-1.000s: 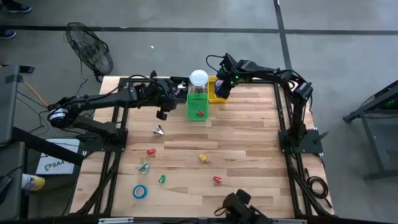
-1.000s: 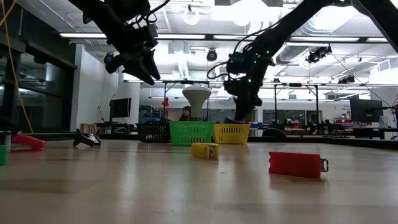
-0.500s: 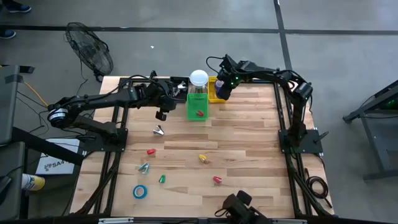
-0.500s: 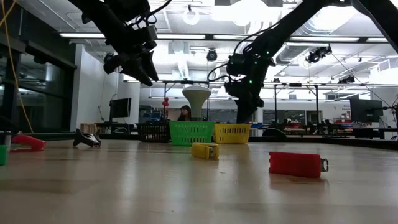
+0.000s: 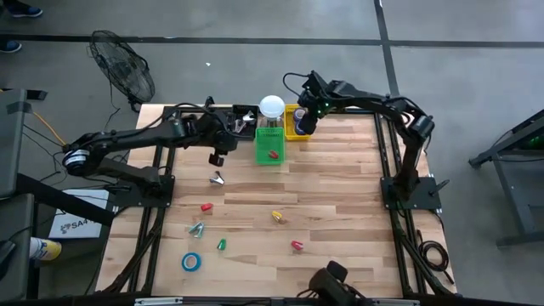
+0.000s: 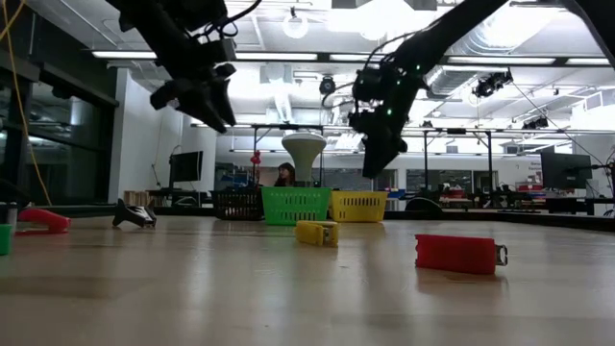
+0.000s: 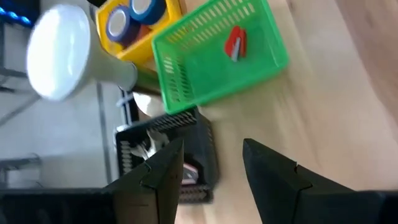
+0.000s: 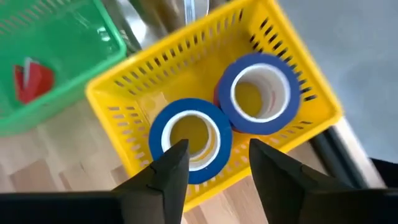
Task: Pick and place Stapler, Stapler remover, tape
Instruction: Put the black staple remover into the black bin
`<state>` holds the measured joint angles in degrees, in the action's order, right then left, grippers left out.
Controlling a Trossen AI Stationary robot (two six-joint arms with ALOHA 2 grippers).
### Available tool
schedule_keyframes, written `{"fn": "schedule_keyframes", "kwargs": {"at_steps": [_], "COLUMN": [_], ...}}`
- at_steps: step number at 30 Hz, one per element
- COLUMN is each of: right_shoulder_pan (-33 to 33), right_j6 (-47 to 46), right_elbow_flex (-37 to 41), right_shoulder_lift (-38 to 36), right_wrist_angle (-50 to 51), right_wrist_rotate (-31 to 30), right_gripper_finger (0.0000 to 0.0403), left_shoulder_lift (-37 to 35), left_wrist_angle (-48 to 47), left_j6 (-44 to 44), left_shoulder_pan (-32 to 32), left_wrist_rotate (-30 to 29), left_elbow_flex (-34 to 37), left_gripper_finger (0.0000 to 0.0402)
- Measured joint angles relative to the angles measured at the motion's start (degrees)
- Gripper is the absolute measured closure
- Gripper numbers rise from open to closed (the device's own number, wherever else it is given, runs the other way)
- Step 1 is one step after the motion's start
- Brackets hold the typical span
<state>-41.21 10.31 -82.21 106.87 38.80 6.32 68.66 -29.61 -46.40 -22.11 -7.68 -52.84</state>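
Rising above the yellow basket (image 8: 112, 93) at upper centre, the right gripper (image 8: 214, 165) now stands apart, empty; its blue tape (image 8: 189, 140) lies inside beside another roll, so that placement looks done.

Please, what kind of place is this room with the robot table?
Probably a large robotics lab or workshop: a wooden table with two mounted arms, sorting baskets such as the yellow basket, and, in the low view, open ceiling ducts and more workstations behind.

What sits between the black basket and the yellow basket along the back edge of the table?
The green basket with a red item inside, between the black basket and the yellow basket; the high view shows it.
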Motion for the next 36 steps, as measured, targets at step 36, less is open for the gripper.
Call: {"fn": "schedule_keyframes", "kwargs": {"at_steps": [36], "right_shoulder_pan": [1.16], "right_j6": [-3.96], "right_elbow_flex": [39.37], "right_shoulder_lift": [-39.47], "right_wrist_angle": [-7.05], "right_wrist_rotate": [-2.52], "right_gripper_finger": [0.0238], "left_shoulder_lift": [10.75], "left_wrist_angle": [-18.94], "left_j6": [-4.81], "left_shoulder_pan": [0.04], "left_wrist_rotate": [4.12], "left_elbow_flex": [0.04], "left_gripper_finger": [0.0217]}}
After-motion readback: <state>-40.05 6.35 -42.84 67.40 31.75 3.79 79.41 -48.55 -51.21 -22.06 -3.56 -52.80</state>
